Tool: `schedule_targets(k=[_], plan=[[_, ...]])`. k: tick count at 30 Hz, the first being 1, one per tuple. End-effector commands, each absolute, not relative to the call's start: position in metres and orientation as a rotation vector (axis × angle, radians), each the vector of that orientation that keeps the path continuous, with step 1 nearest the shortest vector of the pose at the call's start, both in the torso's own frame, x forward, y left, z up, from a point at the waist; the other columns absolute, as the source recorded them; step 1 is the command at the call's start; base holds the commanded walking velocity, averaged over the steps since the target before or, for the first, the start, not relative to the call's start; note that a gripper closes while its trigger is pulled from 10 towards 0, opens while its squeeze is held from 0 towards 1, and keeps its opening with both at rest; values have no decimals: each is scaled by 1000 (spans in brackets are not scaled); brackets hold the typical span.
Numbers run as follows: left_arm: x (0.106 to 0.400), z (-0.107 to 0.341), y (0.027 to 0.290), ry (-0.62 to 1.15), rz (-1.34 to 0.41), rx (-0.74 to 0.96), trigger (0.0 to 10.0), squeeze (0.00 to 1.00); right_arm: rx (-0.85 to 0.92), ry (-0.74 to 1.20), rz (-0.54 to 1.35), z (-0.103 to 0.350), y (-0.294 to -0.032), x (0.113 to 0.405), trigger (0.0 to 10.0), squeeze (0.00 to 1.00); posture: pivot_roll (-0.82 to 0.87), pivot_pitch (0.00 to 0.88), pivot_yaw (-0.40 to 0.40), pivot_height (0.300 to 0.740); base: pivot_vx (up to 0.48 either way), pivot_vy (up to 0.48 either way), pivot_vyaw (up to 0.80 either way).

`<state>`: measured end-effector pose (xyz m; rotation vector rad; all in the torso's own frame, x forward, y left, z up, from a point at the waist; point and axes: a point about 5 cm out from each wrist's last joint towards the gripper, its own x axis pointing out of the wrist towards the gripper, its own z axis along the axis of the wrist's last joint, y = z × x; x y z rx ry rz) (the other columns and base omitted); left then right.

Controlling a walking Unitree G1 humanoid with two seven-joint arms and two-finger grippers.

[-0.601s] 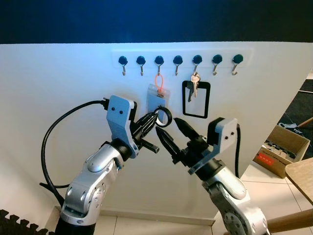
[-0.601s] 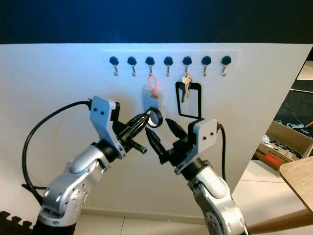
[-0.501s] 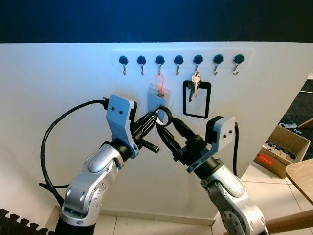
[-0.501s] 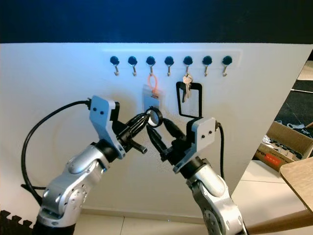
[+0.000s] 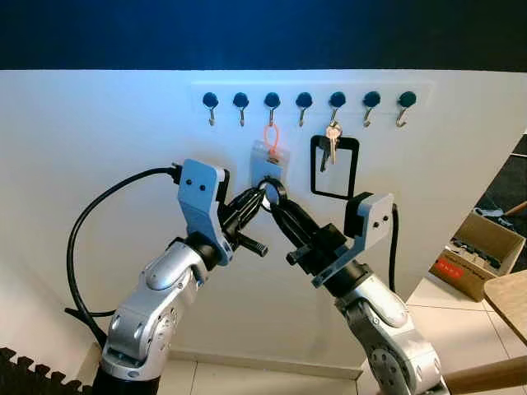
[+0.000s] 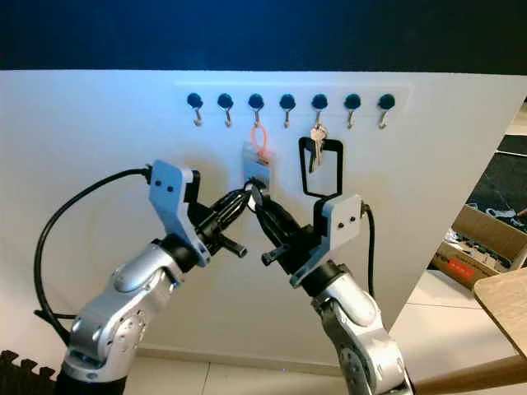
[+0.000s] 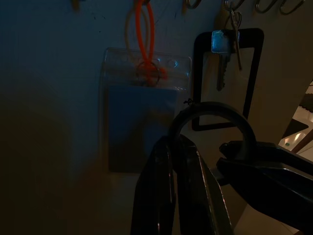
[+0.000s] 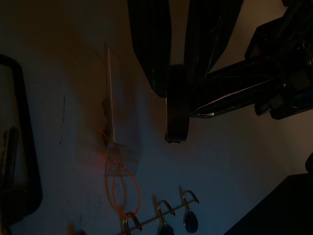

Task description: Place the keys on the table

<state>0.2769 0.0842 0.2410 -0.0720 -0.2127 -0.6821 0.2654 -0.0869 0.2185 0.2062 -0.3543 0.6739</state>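
A small bunch of silver keys (image 5: 331, 140) hangs from a hook on the white wall, in front of a black rectangular strap (image 5: 355, 169). Both grippers are raised below and to the left of the keys. My left gripper (image 5: 262, 196) is shut on a black ring (image 5: 274, 191) and holds it up near the wall. My right gripper (image 5: 278, 210) has come in from the right, and its fingers are shut on the same ring. In the left wrist view the ring (image 7: 212, 110) arches over my shut fingertips, with the keys (image 7: 225, 54) beyond it.
A row of several dark hooks (image 5: 304, 100) runs along the wall. A blue badge holder (image 5: 267, 164) on an orange loop hangs just behind the ring. At the right stand a cardboard box (image 5: 478, 255) on the tiled floor and a wooden table corner (image 5: 509, 296).
My right gripper stayed close by the ring, and its fingers went from wide open to shut on it. The left gripper held still with the ring.
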Motion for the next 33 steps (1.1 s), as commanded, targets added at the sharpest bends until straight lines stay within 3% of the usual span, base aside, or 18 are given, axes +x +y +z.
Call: schedule_targets(k=[1, 6, 7, 8, 9, 13, 17, 22, 25, 26, 27, 29, 30, 31, 32, 33], plan=[[274, 243, 82, -225, -714, -82, 10000, 1000, 214, -343, 696, 217, -82, 264, 10000, 0, 18, 115, 40, 740, 0, 0, 0], [267, 245, 79, -226, -771, -91, 10000, 1000, 209, -335, 689, 215, -82, 264, 10000, 0, 15, 114, 44, 740, 0, 0, 0], [261, 246, 79, -221, -823, -111, 10000, 106, 199, -329, 685, 213, -82, 264, 10000, 0, 11, 113, 48, 740, 0, 0, 0], [257, 247, 79, -218, -862, -125, 10000, 106, 191, -324, 683, 211, -82, 264, 10000, 0, 9, 113, 49, 740, 0, 0, 0], [252, 247, 80, -210, -903, -150, 10000, 0, 183, -318, 677, 210, -82, 265, 10000, 0, 9, 112, 50, 740, 0, 0, 0], [245, 247, 83, -199, -968, -177, 10000, 0, 178, -301, 649, 206, -85, 267, 10000, 0, 7, 111, 51, 740, 0, 0, 0], [237, 243, 96, -173, -1028, -190, 10000, 0, 148, -240, 452, 182, -113, 276, 10000, 0, 2, 113, 61, 740, 0, 0, 0], [243, 239, 98, -158, -969, -213, 10000, 0, 132, -190, 226, 162, -147, 279, 10000, 0, -1, 112, 63, 740, 0, 0, 0], [254, 232, 101, -128, -880, -194, 10000, 0, 92, -159, -53, 151, -192, 274, 10000, 0, -14, 115, 66, 740, 0, 0, 0], [254, 232, 101, -128, -880, -194, 10000, 0, 92, -159, -53, 151, -192, 274, 10000, 0, -14, 115, 66, 740, 0, 0, 0], [259, 228, 102, -110, -845, -184, 10000, 0, 33, -136, -288, 145, -234, 264, 10000, 0, -24, 119, 69, 740, 0, 0, 0], [259, 228, 102, -110, -845, -184, 10000, 0, 33, -136, -288, 145, -234, 264, 10000, 0, -24, 119, 69, 740, 0, 0, 0], [261, 227, 103, -105, -835, -181, 10000, 0, 2, -134, -391, 145, -254, 258, 10000, 0, -24, 119, 69, 740, 0, 0, 0], [261, 227, 103, -105, -835, -181, 10000, 0, 2, -134, -391, 145, -254, 258, 10000, 0, -24, 119, 69, 740, 0, 0, 0], [265, 225, 104, -94, -824, -174, 10000, 0, -137, -124, -598, 149, -294, 240, 10000, 0, -37, 125, 71, 740, 0, 0, 0], [266, 225, 105, -90, -821, -172, 10000, 0, -181, -127, -656, 152, -306, 234, 10000, 0, -37, 125, 71, 740, 0, 0, 0]])
